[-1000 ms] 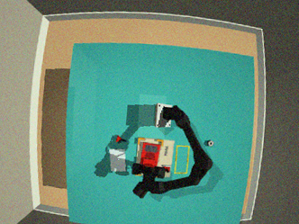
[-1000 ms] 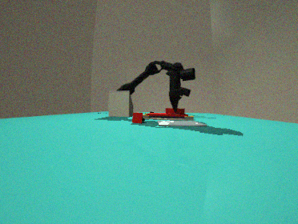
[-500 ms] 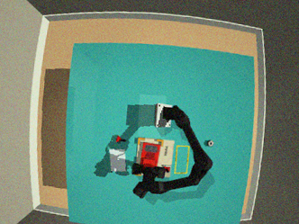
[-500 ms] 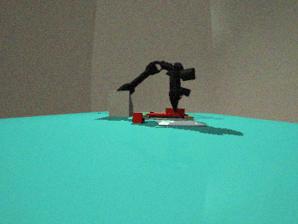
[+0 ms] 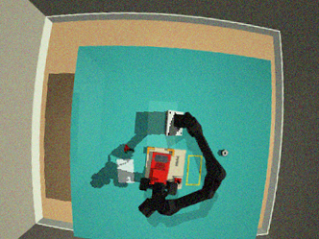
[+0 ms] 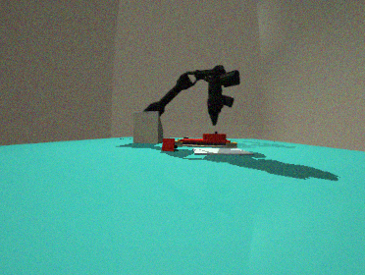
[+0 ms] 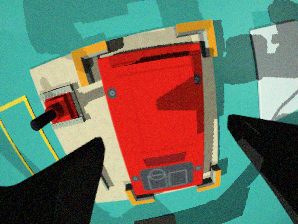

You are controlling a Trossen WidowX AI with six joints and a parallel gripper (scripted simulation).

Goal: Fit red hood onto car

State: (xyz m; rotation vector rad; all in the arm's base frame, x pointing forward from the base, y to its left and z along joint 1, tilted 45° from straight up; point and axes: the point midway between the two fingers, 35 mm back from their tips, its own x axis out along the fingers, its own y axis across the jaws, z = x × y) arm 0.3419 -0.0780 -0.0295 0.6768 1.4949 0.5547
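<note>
The red hood (image 5: 160, 172) (image 6: 215, 137) (image 7: 150, 105) sits low on the red chassis (image 6: 192, 141), with no clear gap under it in the exterior view. In the wrist view, grey round spots show near its left and right sides. Two smaller spots flank the dark windscreen-like panel (image 7: 167, 176). Whether every peg is fully through its hole cannot be told. The chassis lies in the cream jig (image 5: 179, 165) (image 7: 95, 122) with orange corners. My gripper (image 5: 159, 185) (image 6: 214, 124) (image 7: 166, 132) is open above the hood, its fingers spread wide either side, touching nothing. The engine block is hidden.
A red block with a black stick (image 5: 177, 181) (image 7: 60, 107) stands on the jig plate. Another red block (image 5: 128, 149) (image 6: 168, 144) and a white sheet (image 5: 125, 170) (image 7: 275, 95) lie to one side. A yellow outline (image 5: 187, 170) and a small nut (image 5: 224, 153) lie opposite.
</note>
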